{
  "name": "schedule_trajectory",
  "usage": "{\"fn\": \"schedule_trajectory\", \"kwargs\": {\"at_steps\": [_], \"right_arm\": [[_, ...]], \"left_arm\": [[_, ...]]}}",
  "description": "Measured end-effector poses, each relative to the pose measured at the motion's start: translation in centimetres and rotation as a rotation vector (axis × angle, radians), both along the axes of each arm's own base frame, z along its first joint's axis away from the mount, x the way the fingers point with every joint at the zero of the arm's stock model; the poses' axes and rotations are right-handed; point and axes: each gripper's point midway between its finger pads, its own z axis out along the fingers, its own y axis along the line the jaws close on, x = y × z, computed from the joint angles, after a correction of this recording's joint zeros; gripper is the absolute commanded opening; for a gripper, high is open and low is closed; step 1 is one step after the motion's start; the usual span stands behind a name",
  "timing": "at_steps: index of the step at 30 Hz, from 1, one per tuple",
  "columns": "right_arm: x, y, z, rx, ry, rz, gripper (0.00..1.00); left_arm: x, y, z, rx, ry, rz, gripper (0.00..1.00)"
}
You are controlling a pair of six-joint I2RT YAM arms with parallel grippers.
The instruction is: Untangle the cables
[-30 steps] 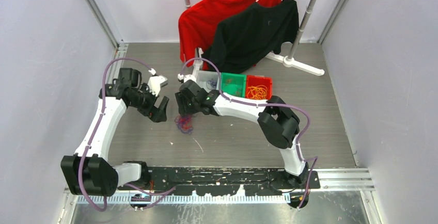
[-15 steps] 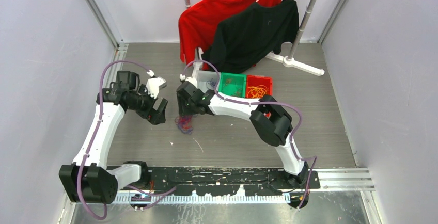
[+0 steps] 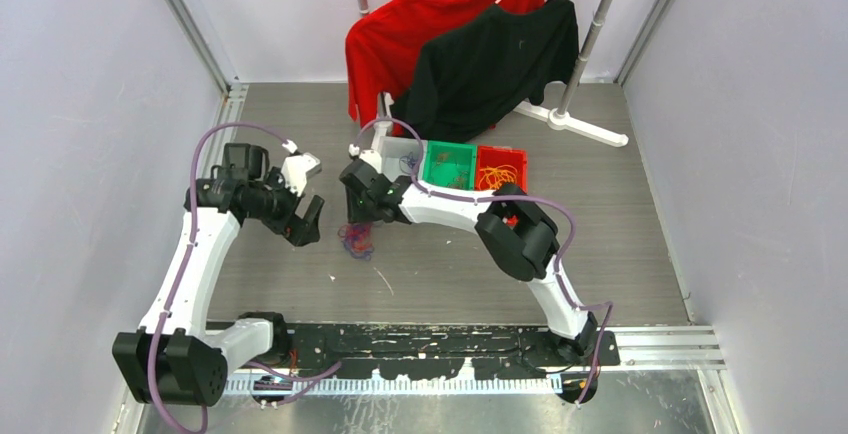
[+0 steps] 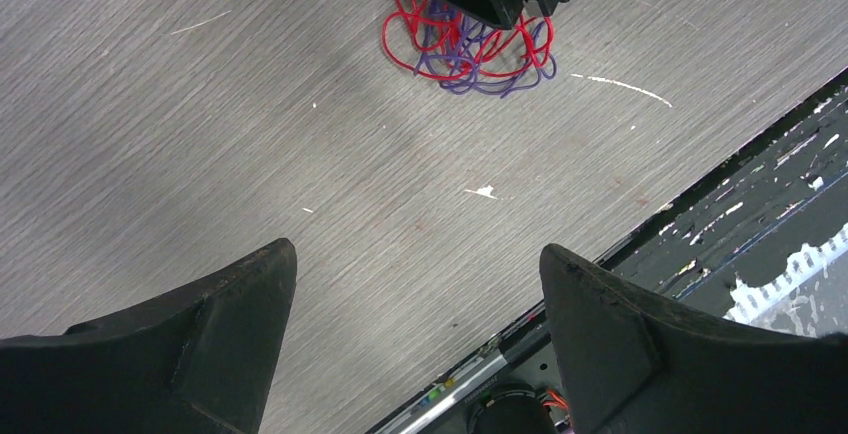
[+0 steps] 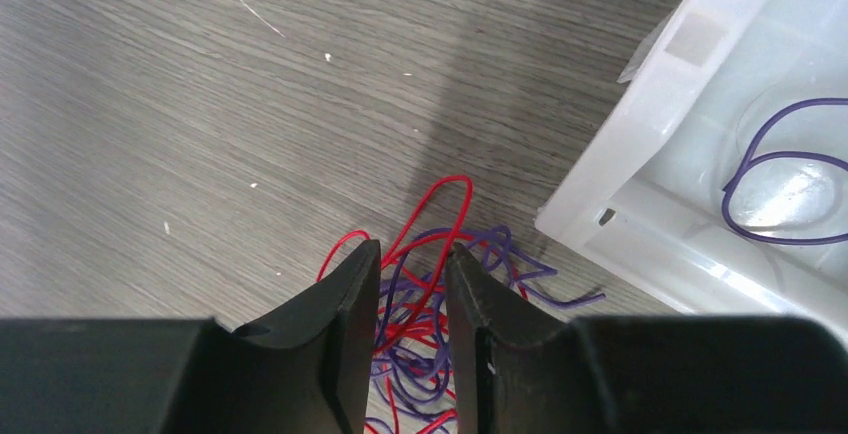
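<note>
A: Where is the cable tangle (image 3: 356,241) being logged?
B: On the table (image 3: 600,254), under the right gripper (image 3: 360,218), just before the row of bins (image 3: 474,167).
A: The left gripper (image 3: 306,222)?
B: Being held left of the tangle, apart. A single cable (image 5: 775,169) is being recorded inside the left-end bin (image 5: 640,174).

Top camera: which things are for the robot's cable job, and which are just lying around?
For the job: red and purple cables; right fingers around them; left fingers, open; white bin, green bin, red bin, all holding cables.
Just lying about: red shirt; black shirt; clothes rack.
</note>
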Motion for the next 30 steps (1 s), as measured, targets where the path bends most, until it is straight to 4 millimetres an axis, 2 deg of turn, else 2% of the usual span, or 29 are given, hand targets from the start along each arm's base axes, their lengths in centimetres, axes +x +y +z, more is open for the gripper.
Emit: {"fn": "schedule_trajectory", "kwargs": {"at_steps": [2, 5, 6, 11, 14, 17, 23, 25, 28, 30], "right_arm": [[0.0, 0.0, -0.4, -0.006, 0.006, -0.001, 0.29], [-0.1, -0.1, -0.8, -0.015, 0.012, 0.0, 0.06], [0.0, 0.0, -0.7, -0.015, 0.01, 0.001, 0.02], [0.0, 0.3, -0.2, -0.006, 0.002, 0.023, 0.01], [-0.4, 0.7, 1.0, 0.011, -0.005, 0.069, 0.01], [-1.2, 1.3, 4.1, 0.067, -0.02, 0.136, 0.01], [-4.2, 1.9, 14.5, 0.299, -0.089, 0.284, 0.01], [-5.3, 2.0, 17.3, 0.373, -0.109, 0.333, 0.01], [-6.6, 2.1, 19.3, 0.445, -0.115, 0.387, 0.01], [-7.3, 2.0, 19.0, 0.464, -0.099, 0.409, 0.01]], "left_arm": [[-0.1, 0.0, 0.0, 0.001, -0.002, 0.001, 0.91], [-0.1, 0.0, -0.2, 0.002, 0.0, 0.002, 0.91], [-0.2, 0.1, -0.2, 0.002, 0.002, 0.002, 0.91], [-0.4, 0.0, -0.5, 0.001, 0.006, 0.003, 0.92], [-0.4, 0.0, -0.2, -0.001, -0.007, 0.0, 0.93], [-0.6, -0.5, 0.3, -0.027, -0.029, -0.014, 0.94], [-1.1, -2.1, 2.0, -0.114, -0.09, -0.08, 0.94], [-0.9, -2.7, 2.6, -0.147, -0.117, -0.099, 0.93], [-0.6, -3.3, 3.2, -0.182, -0.141, -0.113, 0.92], [-0.6, -3.6, 3.4, -0.202, -0.143, -0.117, 0.92]]}}
